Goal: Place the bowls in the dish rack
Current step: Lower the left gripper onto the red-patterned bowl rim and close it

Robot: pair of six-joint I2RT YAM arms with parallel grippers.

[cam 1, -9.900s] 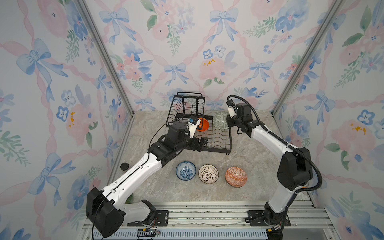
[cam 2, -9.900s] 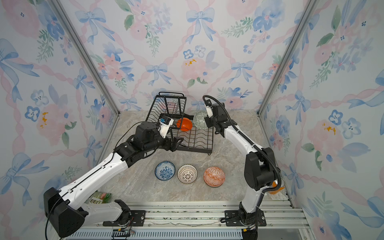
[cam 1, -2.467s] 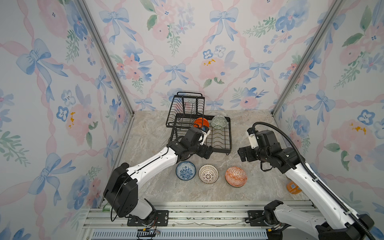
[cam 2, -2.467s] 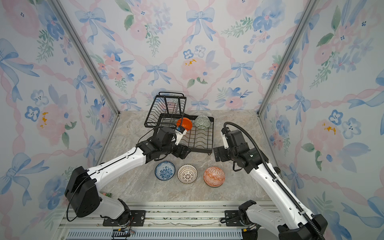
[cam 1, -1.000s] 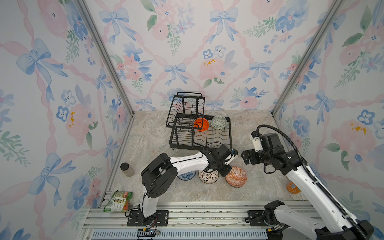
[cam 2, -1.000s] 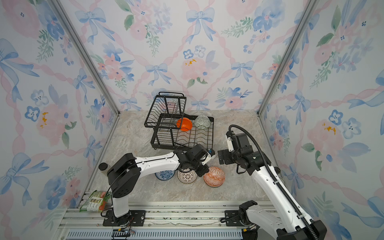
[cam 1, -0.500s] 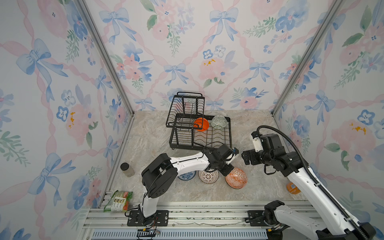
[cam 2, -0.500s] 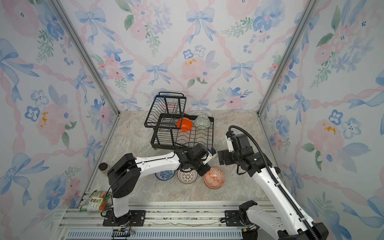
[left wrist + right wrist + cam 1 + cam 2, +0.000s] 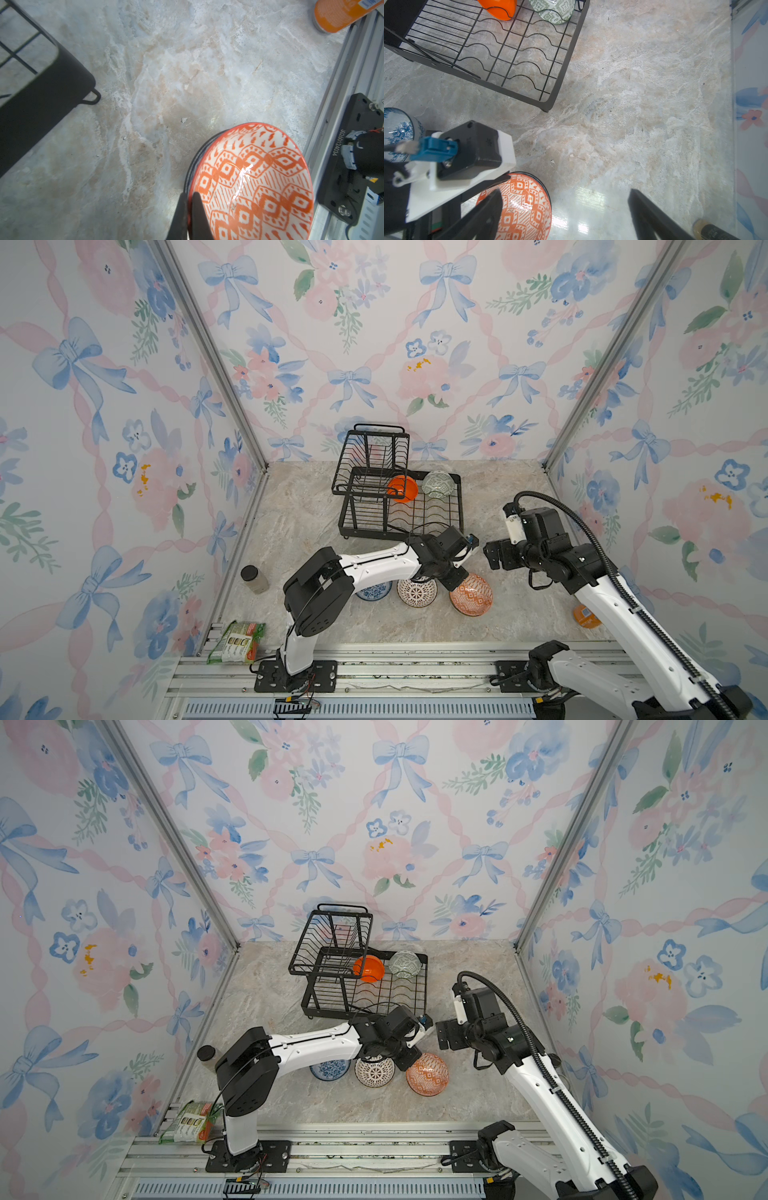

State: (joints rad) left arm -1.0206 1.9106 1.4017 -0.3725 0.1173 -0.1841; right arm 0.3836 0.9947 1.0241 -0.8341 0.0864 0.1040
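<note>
The left arm is stretching low across the table (image 9: 519,614), its forearm passing over the blue-white bowl (image 9: 374,593) and the white lattice bowl (image 9: 417,592), with the wrist bending downward. The left end effector (image 9: 188,198) is pinching the near rim of the orange-white bowl (image 9: 471,595), its jaws nearly together with the rim between them. This bowl is sitting at the right end of the row in front of the dish rack (image 9: 460,506); whether it is clear of the table cannot be told. The right arm is holding its elbow high and its forearm level, and the right end effector (image 9: 564,197) is hanging with its jaws spread wide and nothing between them, just beside the left wrist, behind the orange-white bowl. The plain orange bowl (image 9: 402,488) and the grey-green bowl (image 9: 437,484) are standing in the rack's far slots.

A few seconds back the left end effector was hovering at the rack's front; it is now working at the row's right end, and over the last second its jaws have been tightening on the rim. The right arm has drawn back from the rack's right side.
</note>
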